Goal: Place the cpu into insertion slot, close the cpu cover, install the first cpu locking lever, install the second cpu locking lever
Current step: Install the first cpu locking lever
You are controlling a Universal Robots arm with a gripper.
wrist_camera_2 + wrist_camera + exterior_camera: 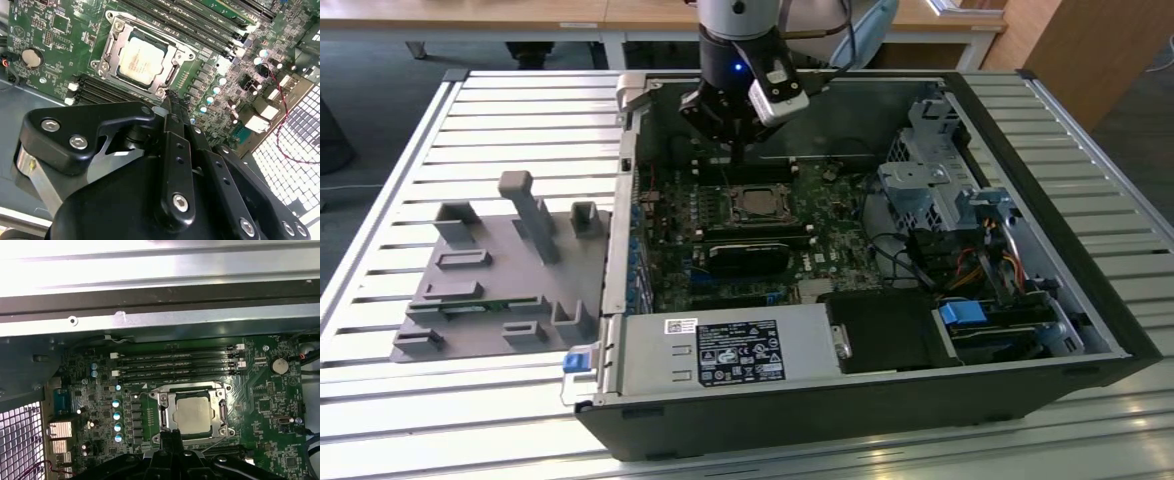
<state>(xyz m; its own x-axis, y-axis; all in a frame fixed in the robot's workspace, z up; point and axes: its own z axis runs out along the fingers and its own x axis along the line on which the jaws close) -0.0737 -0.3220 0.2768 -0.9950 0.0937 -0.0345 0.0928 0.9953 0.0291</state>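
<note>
The cpu [140, 60] [194, 415] lies flat in the insertion slot [754, 203] on the green motherboard, its pale metal top facing up. The silvery cpu cover [176, 59] [167, 412] is down around it, framing the chip through its window. My gripper [736, 150] [170, 102] [170, 437] hangs just above the board beside the socket's edge, on the side toward the case's back wall. Its black fingers are shut together with nothing between them. I cannot make out how the locking levers stand.
The open computer case sits on a slatted metal table [480, 110]. A grey fixture [494, 270] stands at the exterior view's left. Inside are a labelled power supply box [734, 350], a long black block [747, 255], memory slots [175, 365] and a drive cage [934, 190].
</note>
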